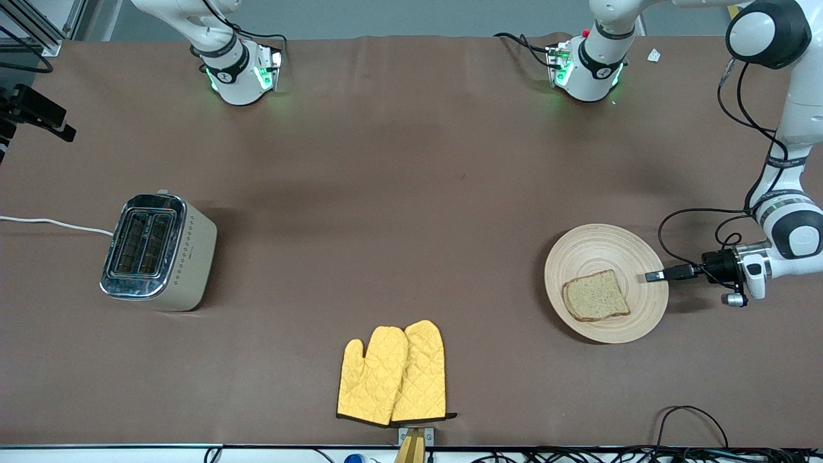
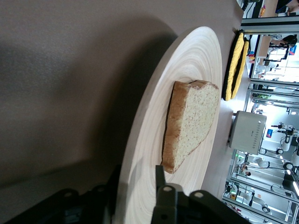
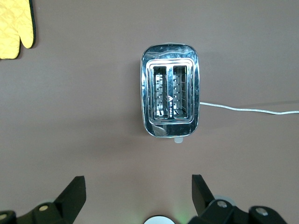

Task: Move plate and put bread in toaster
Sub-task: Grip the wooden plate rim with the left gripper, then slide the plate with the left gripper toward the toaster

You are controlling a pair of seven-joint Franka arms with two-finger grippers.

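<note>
The light-wood plate (image 1: 601, 247) lies toward the left arm's end of the table. The bread (image 1: 596, 296) slice lies flat on its part nearer the front camera. My left gripper (image 1: 654, 276) is low at the plate's rim, turned sideways. One finger (image 2: 159, 175) is over the plate (image 2: 191, 70) and the other is under the rim, with a gap showing; the bread (image 2: 189, 123) is just past the upper finger. The toaster (image 1: 157, 252) stands toward the right arm's end, slots empty. My right gripper (image 3: 138, 184) hangs open and empty high over the table beside the toaster (image 3: 170, 91).
A pair of yellow oven mitts (image 1: 393, 374) lies near the front edge at the middle. The toaster's white cord (image 1: 51, 223) runs off the table's end. Black cables (image 1: 691, 218) loop beside the plate by the left wrist.
</note>
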